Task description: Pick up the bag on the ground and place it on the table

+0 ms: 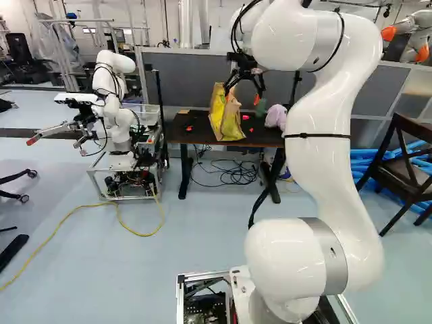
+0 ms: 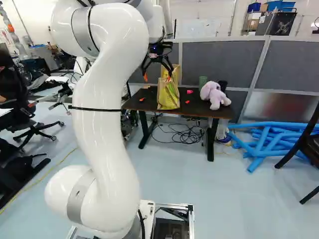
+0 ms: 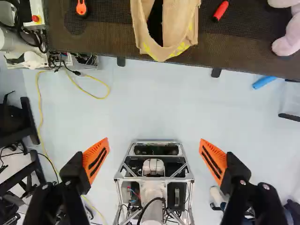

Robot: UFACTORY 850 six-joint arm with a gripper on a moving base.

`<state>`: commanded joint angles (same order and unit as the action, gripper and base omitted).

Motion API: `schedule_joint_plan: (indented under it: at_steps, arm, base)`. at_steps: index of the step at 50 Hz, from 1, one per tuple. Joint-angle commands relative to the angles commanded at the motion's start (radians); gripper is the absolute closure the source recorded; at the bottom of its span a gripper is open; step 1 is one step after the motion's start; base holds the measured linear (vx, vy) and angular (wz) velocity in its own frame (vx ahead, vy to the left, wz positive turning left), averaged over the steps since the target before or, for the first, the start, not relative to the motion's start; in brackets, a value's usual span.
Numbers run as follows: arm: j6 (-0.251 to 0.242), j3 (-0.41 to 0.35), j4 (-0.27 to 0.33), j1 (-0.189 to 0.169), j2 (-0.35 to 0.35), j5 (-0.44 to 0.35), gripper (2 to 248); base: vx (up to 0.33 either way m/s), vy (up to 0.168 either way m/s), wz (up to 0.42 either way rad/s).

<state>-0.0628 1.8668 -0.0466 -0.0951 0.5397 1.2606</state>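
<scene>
Yellow bag [image 2: 168, 97] on table [image 2: 200, 108] at near edge; claw [image 2: 158, 75] wide, room between 2 fingers [image 3: 96, 159].

The white arm [image 1: 322, 135] rises bent, its tool [image 2: 157, 75] pointing down, both fingers [image 3: 90, 157] spread wide

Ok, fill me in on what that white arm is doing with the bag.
The white arm isn't gripping anything: its claw hangs wide open, with the bag ahead of it in the wrist view. The bag stands upright on the table, to the left of a plush toy in the right base view. That's where it was meant to go, so the placing looks done.
</scene>
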Motion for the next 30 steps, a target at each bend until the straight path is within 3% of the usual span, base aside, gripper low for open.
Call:
schedule_joint_plan:
  at_steps: [30]
  arm:
    - [0.003, -0.078, 0.002, 0.004, -0.036, -0.093, 3]
  base:
    - [0.000, 0.000, 0.000]
